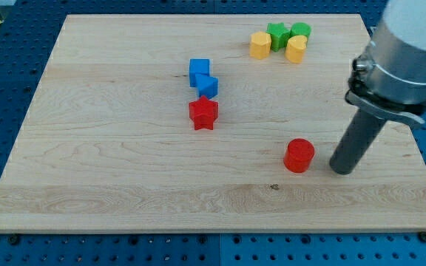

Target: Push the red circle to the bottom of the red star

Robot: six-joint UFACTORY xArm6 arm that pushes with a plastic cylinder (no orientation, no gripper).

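Note:
The red circle sits on the wooden board at the lower right of the middle. The red star lies up and to the left of it, near the board's centre. My tip rests on the board just right of the red circle, with a small gap between them. The dark rod rises up and to the right into the grey arm body.
Two blue blocks, a cube and a smaller one, sit just above the red star. At the view's top right is a cluster: a yellow hexagon, green star, green circle, and yellow block.

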